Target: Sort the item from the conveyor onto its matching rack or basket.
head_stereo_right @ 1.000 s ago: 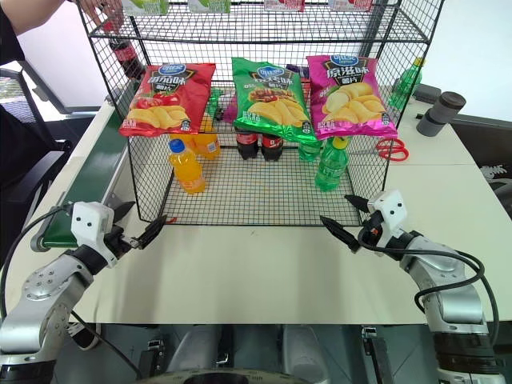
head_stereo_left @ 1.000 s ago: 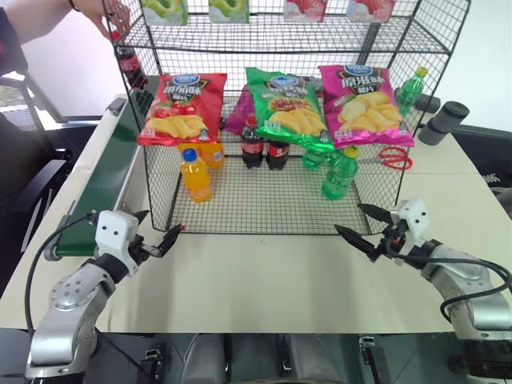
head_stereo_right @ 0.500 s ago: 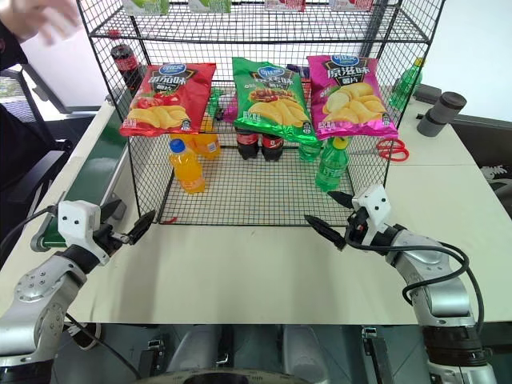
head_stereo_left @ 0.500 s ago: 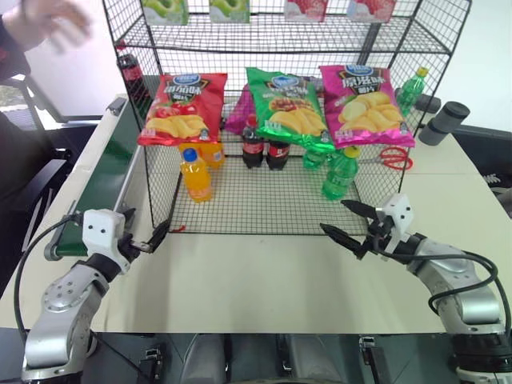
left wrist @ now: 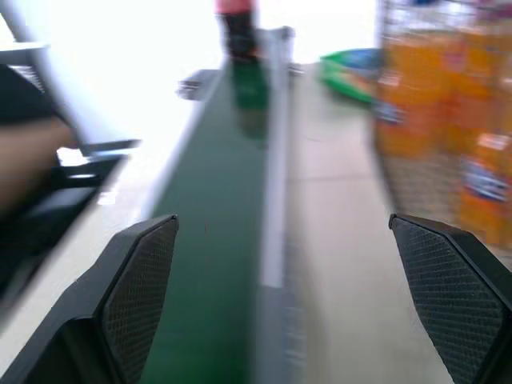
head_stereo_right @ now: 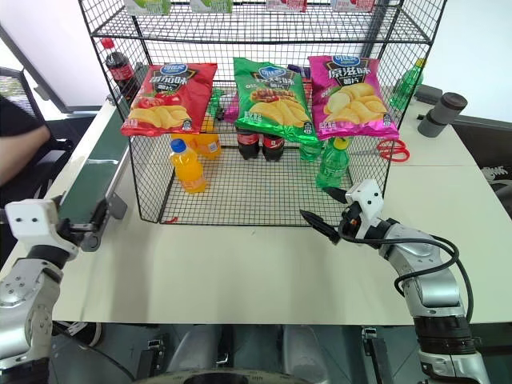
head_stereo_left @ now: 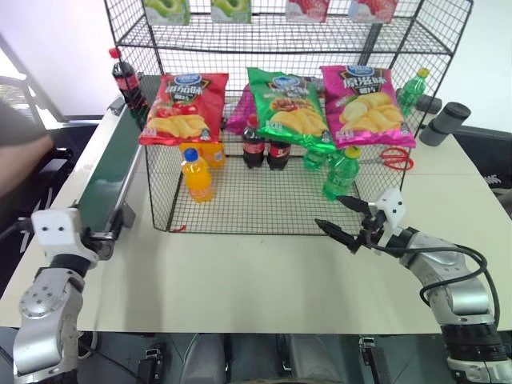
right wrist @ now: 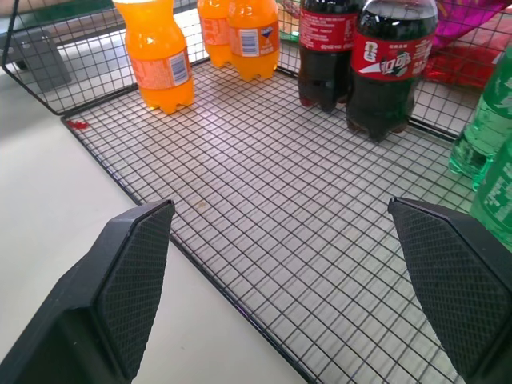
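The cola bottle with its red cap stands upright on the far end of the conveyor, beside the rack's left wall. My left gripper is open at the conveyor's near end, pointing along the green belt toward the distant bottle, with nothing between its fingers. My right gripper is open and empty over the table, just in front of the rack's bottom tier. Two cola bottles stand on that tier.
Three chip bags hang across the rack's middle. Orange-drink bottles and green bottles stand on the bottom tier. Red scissors and grey cylinders lie at the right. A person's arm is at the far left.
The person's hand let go of the cola bottle on the conveyor and pulled away. My left gripper swung left, from in front of the rack to the conveyor's near end.
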